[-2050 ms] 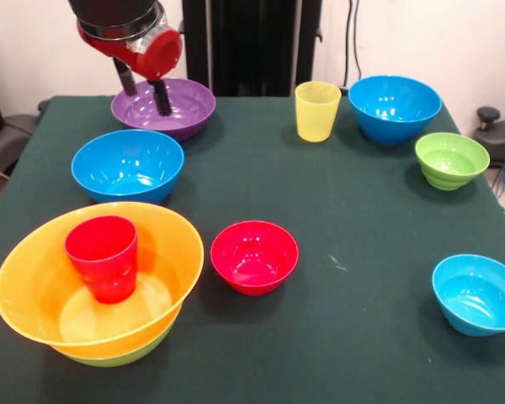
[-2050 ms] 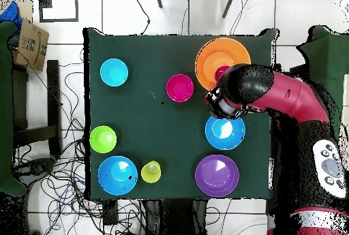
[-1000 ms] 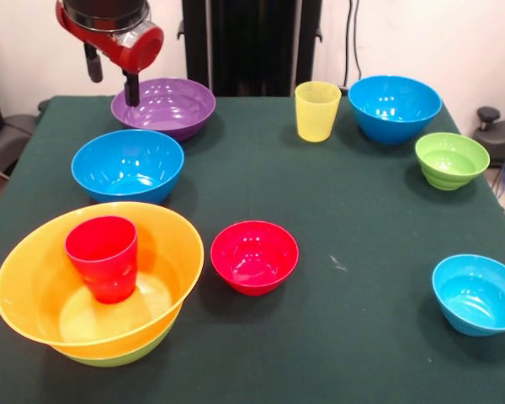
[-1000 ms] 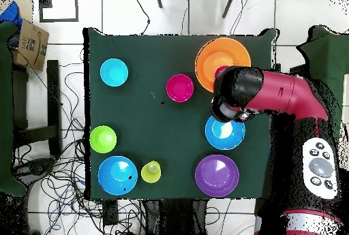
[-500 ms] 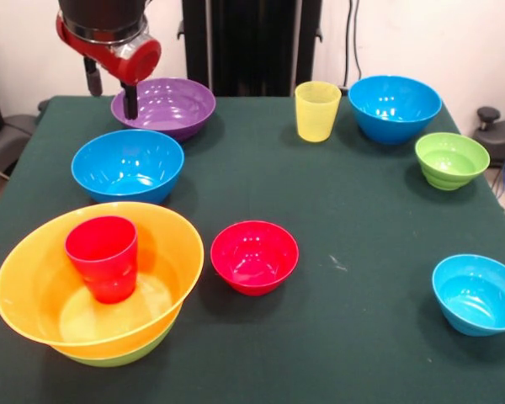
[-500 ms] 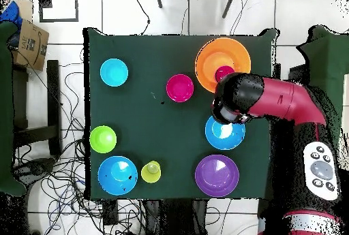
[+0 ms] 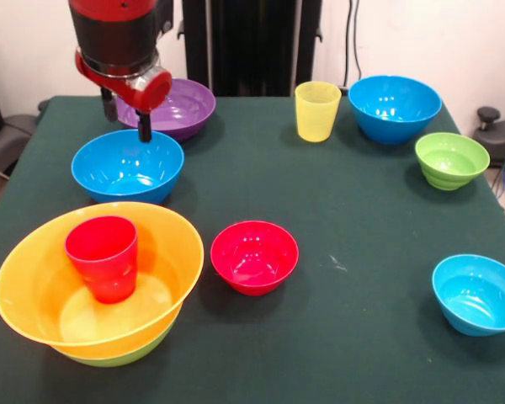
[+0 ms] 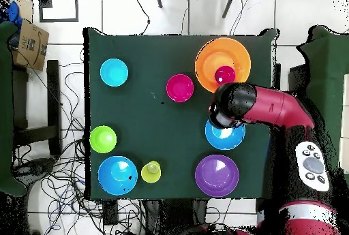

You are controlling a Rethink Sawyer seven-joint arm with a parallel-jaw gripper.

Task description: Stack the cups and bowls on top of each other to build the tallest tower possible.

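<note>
The tower stands at the front left: a large orange bowl (image 7: 164, 252) nested in a lime-green bowl (image 7: 122, 357), with a red cup (image 7: 103, 257) upright inside. My gripper (image 7: 126, 120) is open and empty. It hangs well above the near rim of a medium blue bowl (image 7: 128, 164), in front of the purple bowl (image 7: 181, 105). A translucent yellow cup (image 7: 316, 110) stands at the back. In the overhead view the arm's head (image 8: 229, 105) covers the fingers and part of that blue bowl (image 8: 228, 137).
A small red bowl (image 7: 254, 256) sits mid-table. A second medium blue bowl (image 7: 394, 107) is at the back right, a ribbed green bowl (image 7: 451, 160) at the right edge, and a small blue bowl (image 7: 478, 295) at the front right.
My gripper has come down and slightly toward the back, to over the medium blue bowl's near rim. It stays open. No bowl or cup has moved.
</note>
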